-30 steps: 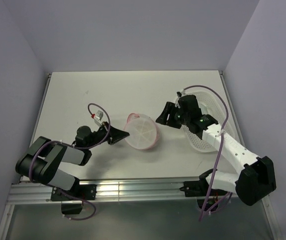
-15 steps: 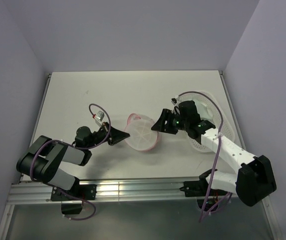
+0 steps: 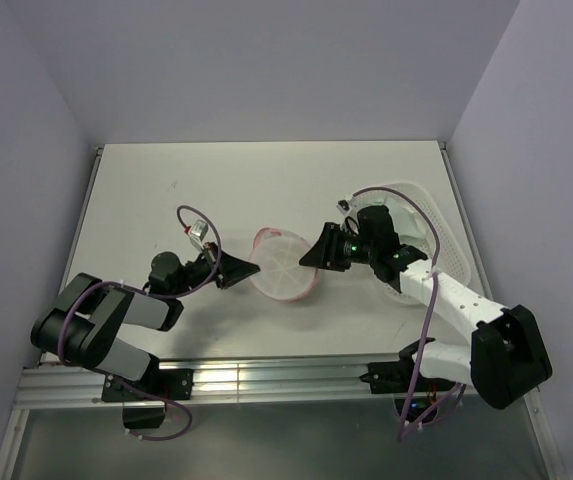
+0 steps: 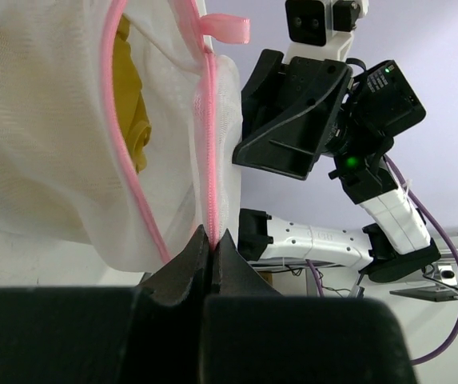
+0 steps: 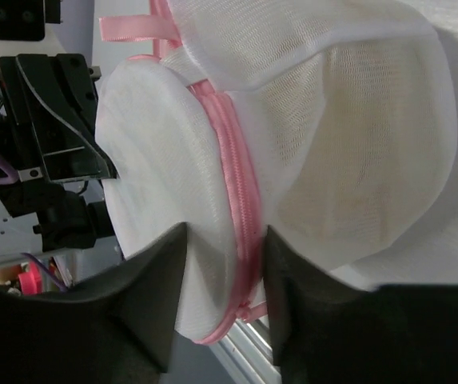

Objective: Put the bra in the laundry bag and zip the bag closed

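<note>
The round white mesh laundry bag (image 3: 284,263) with its pink zipper rim lies at the table's middle. The mustard-yellow bra (image 4: 131,120) shows inside it through the gap in the left wrist view; in the right wrist view it is a pale yellow shape behind the mesh (image 5: 348,200). My left gripper (image 3: 246,272) is shut on the bag's pink zipper edge (image 4: 210,216) at its left side. My right gripper (image 3: 311,255) is open at the bag's right side, its jaws straddling the pink zipper (image 5: 240,200) and the mesh.
A white perforated plastic basket (image 3: 421,215) stands at the right, partly under my right arm. A small pink loop tab (image 4: 225,28) sticks up from the bag's rim. The table's near edge is a metal rail (image 3: 266,380).
My right gripper has moved a little left and toward the front to the bag's right edge, and its jaws now stand around the zipper. My left gripper has held still on the bag.
</note>
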`<state>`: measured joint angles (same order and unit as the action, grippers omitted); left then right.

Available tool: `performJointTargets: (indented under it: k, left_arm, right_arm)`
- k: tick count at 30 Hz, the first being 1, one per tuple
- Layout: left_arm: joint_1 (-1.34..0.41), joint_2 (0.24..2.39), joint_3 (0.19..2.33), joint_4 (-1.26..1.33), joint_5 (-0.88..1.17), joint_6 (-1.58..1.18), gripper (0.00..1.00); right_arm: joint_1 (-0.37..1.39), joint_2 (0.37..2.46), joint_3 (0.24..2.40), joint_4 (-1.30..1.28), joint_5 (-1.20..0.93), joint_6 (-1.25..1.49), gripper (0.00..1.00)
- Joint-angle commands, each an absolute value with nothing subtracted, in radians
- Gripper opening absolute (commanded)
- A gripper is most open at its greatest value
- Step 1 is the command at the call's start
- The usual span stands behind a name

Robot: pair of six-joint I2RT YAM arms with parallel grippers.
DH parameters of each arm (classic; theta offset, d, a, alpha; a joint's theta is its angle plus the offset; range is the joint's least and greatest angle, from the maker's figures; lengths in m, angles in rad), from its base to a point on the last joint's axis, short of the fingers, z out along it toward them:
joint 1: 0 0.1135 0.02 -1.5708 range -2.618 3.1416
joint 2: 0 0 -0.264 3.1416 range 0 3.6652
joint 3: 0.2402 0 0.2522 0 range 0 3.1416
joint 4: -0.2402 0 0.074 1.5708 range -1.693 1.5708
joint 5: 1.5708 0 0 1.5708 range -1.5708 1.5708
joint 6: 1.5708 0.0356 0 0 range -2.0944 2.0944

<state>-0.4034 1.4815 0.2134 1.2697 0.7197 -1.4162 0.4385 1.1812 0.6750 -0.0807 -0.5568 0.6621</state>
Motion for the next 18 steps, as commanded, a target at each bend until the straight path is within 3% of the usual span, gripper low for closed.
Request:
performJointTargets:
  k: [1, 5, 11, 13, 16, 18]
  left_arm:
    - [-0.394, 1.45, 0.238, 1.43, 0.752, -1.402, 0.0]
    - [-0.387, 1.433, 0.239, 1.396, 0.764, -1.385, 0.0]
    - [-0.373, 1.398, 0.241, 1.309, 0.776, -1.345, 0.0]
    - [-0.365, 1.378, 0.252, 1.257, 0.769, -1.316, 0.0]
    - [-0.362, 1.323, 0.299, 1.042, 0.724, -1.217, 0.0]
    - [-0.364, 1.284, 0.354, 0.857, 0.68, -1.16, 0.0]
  right_arm:
    - [0.431, 1.195, 0.664, 0.023, -0.606, 0.68, 0.41]
    - [0.425, 1.2, 0.664, 0.02, -0.604, 0.672, 0.27]
    - [0.416, 1.195, 0.667, 0.008, -0.607, 0.649, 0.25]
    - [0.414, 1.187, 0.664, 0.008, -0.611, 0.646, 0.2]
    - [0.416, 1.169, 0.669, -0.017, -0.626, 0.647, 0.16]
    - [0.414, 1.16, 0.68, -0.04, -0.627, 0.64, 0.18]
